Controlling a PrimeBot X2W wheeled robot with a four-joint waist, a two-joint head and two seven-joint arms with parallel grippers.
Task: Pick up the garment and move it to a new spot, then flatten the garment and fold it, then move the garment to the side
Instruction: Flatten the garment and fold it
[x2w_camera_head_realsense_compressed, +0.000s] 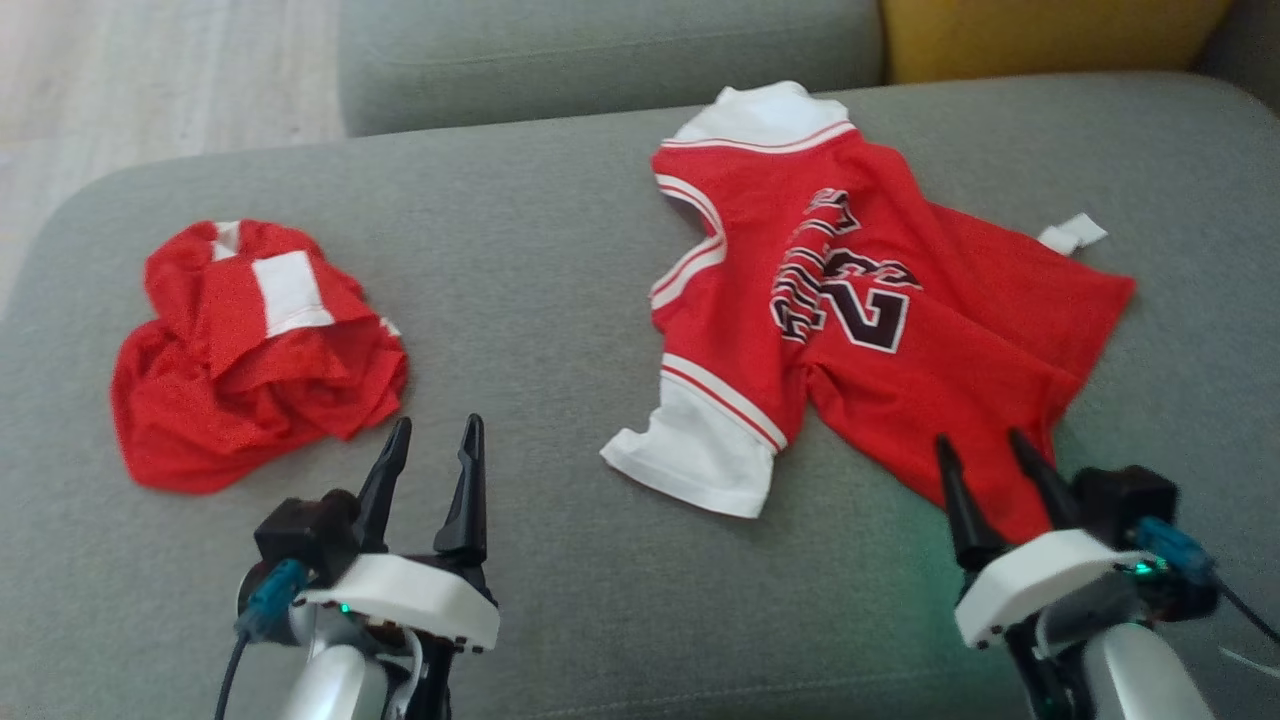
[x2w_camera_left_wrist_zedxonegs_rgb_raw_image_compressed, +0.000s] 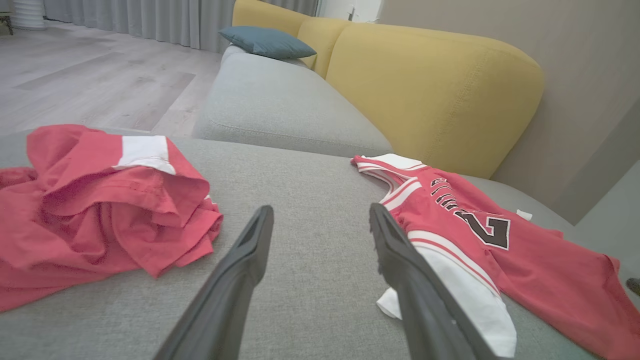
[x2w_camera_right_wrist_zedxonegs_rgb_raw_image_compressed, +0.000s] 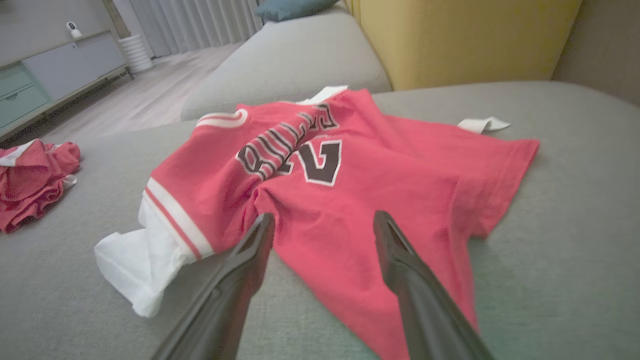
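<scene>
Sofa (x2w_camera_head_realsense_compressed: 540, 250), grey seat, bearing: jersey (x2w_camera_head_realsense_compressed: 850, 330), spread number-up at my right, laid out, I judge, for flattening; red heap (x2w_camera_head_realsense_compressed: 250, 360), crumpled at my left, well apart; right gripper (x2w_camera_head_realsense_compressed: 978, 438), fingers parted and empty over the jersey's near hem; left gripper (x2w_camera_head_realsense_compressed: 437, 420), likewise parted, empty, just short of the heap.

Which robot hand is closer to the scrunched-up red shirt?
Left. The left gripper is just beside the scrunched-up red shirt; the right gripper is far across the cushion, over the hem of the numbered jersey.
</scene>
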